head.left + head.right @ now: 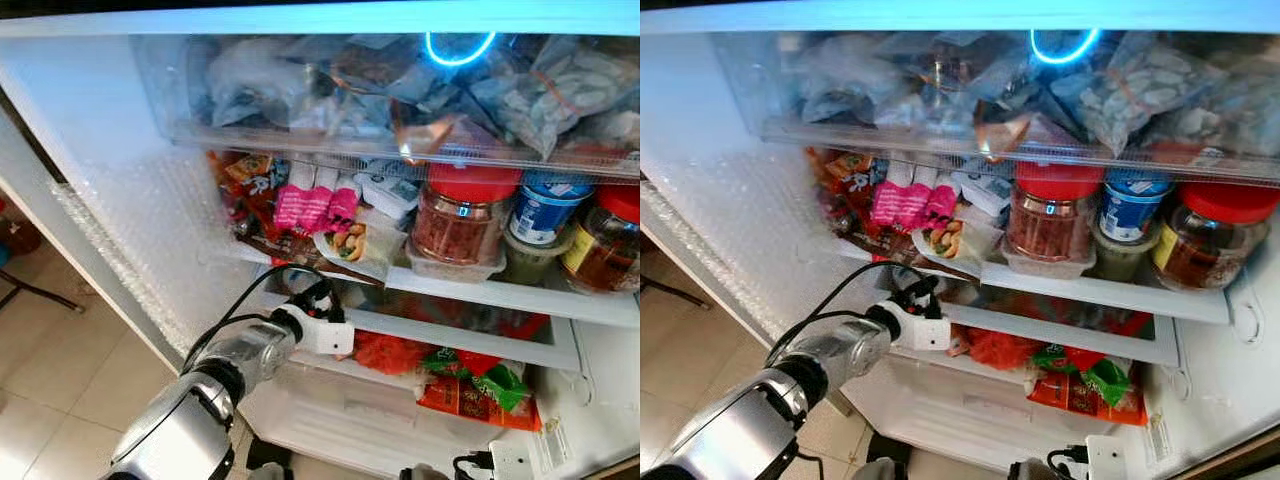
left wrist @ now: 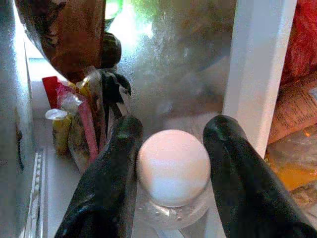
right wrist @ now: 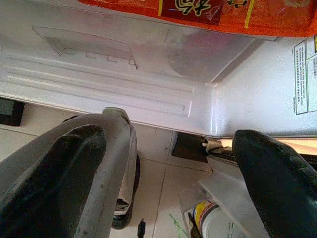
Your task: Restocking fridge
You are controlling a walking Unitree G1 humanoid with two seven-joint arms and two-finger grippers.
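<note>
Egg (image 2: pixel 173 166) is being held between the left gripper's (image 2: pixel 172 171) clenched fingers (image 2: pixel 116 168), inside the fridge shelf (image 1: pixel 450 335); it should be lowered gently, pressure kept light. Right fingers (image 3: pixel 277 183) are hanging released.

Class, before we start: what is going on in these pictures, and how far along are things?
A humanoid robot stands at an open, well-stocked fridge. Its left hand reaches into the lower shelf, black fingers on either side of a small white rounded bottle cap, apparently gripping it. On the shelf above stand red-lidded glass jars and a blue-and-white tub; pink packets lie to their left. The right hand hangs low and open by the fridge's base, holding nothing.
</note>
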